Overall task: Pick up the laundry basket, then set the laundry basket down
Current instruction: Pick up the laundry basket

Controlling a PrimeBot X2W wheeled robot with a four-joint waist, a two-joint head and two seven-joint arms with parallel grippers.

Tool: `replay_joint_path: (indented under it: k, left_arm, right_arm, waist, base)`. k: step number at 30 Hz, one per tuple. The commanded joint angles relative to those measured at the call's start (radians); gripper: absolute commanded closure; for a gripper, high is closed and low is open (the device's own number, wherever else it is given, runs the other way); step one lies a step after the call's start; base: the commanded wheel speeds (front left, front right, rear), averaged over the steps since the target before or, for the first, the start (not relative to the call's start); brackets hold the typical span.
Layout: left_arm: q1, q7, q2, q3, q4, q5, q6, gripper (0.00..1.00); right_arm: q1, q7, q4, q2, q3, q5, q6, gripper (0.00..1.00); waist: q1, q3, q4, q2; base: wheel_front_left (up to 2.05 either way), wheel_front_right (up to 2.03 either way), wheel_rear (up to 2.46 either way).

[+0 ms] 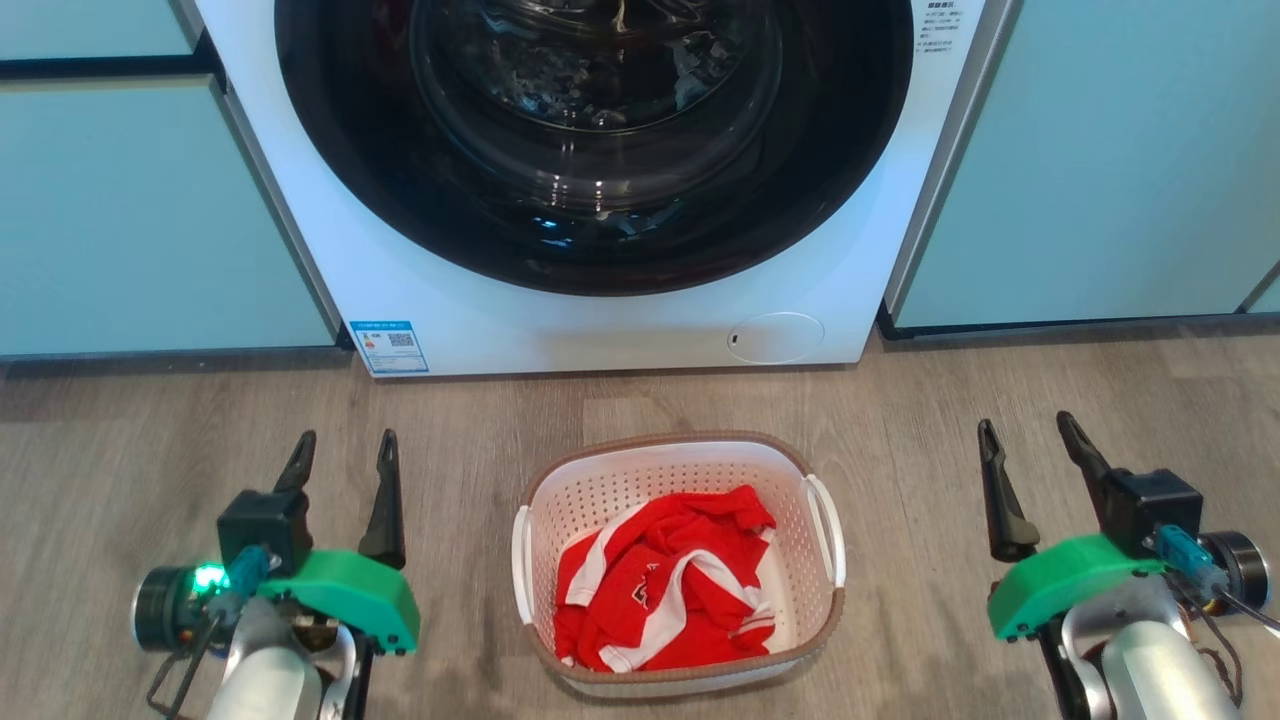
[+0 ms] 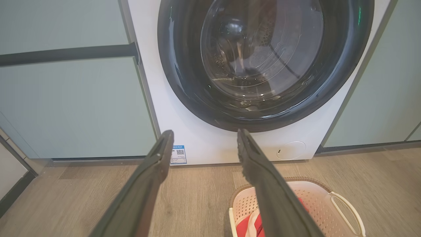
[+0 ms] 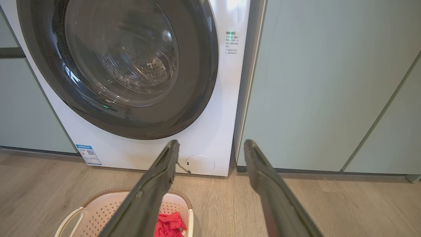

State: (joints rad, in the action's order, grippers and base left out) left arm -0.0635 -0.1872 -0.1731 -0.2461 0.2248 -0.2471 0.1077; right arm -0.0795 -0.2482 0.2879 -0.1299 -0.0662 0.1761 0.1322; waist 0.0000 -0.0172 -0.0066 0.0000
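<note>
Basket (image 1: 650, 478): upright on floor (image 1: 450, 450) before washer (image 1: 600, 335), mouth up, handles left and right, long axis left to right. Left gripper (image 1: 347, 437), right gripper (image 1: 1025, 421): spread, empty, flanking.

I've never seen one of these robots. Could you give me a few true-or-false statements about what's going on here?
The laundry basket stands on the wooden floor before the washing machine. True.
The basket is empty. False: a red-and-white garment lies in it.
Both the left end effector and right end effector are open, flanking the basket. True.
The left end effector grips a basket handle. False: it is apart from the basket, holding nothing.
</note>
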Motion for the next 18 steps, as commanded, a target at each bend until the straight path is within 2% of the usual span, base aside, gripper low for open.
replay_joint_path:
  k: [1, 14, 18]
  left_arm:
    - [-0.059, -0.005, -0.024, 0.036, -0.026, -0.004, 0.007, 0.0]
    - [-0.065, -0.007, -0.022, 0.028, -0.019, -0.019, 0.01, 0.0]
    - [-0.085, -0.011, -0.018, 0.031, -0.012, -0.036, 0.0, 0.0]
  right_arm:
    - [-0.043, -0.014, -0.027, -0.007, -0.015, 0.005, -0.002, 0.0]
    - [-0.049, -0.014, -0.02, -0.005, -0.015, 0.004, -0.002, 0.0]
    - [-0.063, -0.014, -0.015, -0.004, -0.013, 0.003, -0.002, 0.0]
  waist:
    - [0.0, 0.001, 0.0, 0.0]
    - [0.0, 0.019, -0.003, 0.0]
    - [0.0, 0.054, -0.001, 0.0]
  base:
    - [0.0, 0.0, 0.0]
    - [0.0, 0.0, 0.0]
    - [0.0, 0.0, 0.0]
